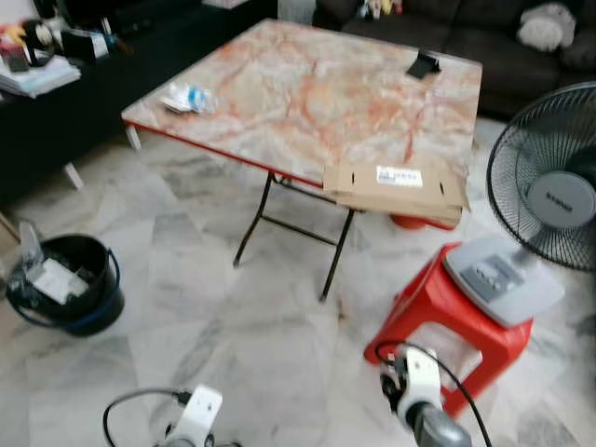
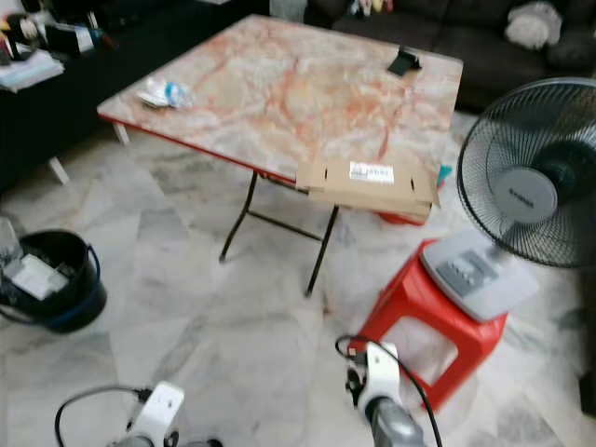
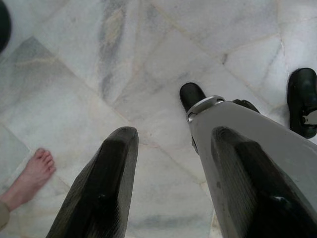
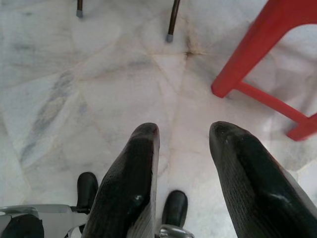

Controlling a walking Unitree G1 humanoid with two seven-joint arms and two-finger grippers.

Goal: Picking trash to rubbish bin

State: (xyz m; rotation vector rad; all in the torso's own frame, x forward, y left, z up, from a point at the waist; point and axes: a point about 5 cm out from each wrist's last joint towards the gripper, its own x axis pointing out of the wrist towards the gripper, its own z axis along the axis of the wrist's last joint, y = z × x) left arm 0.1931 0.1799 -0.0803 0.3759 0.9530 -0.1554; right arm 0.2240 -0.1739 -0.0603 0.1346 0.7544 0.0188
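A flattened cardboard box [image 1: 396, 188] with a white label lies on the near right corner of the marble-topped folding table [image 1: 307, 93], overhanging its edge. A crumpled clear plastic wrapper [image 1: 188, 97] rests near the table's left corner. A black rubbish bin [image 1: 65, 284] holding paper stands on the floor at the left. Both arms hang low at the bottom of the eye views. My left gripper [image 3: 171, 148] is open over bare floor. My right gripper [image 4: 183, 148] is open too, pointing down at the tiles.
A standing fan [image 1: 545, 200] sits on a red plastic stool [image 1: 447, 321] to the right. A small black object [image 1: 423, 64] lies at the table's far side. A dark sofa [image 1: 484, 37] is behind. A person's bare foot [image 3: 30, 176] stands on the marble floor near my left side.
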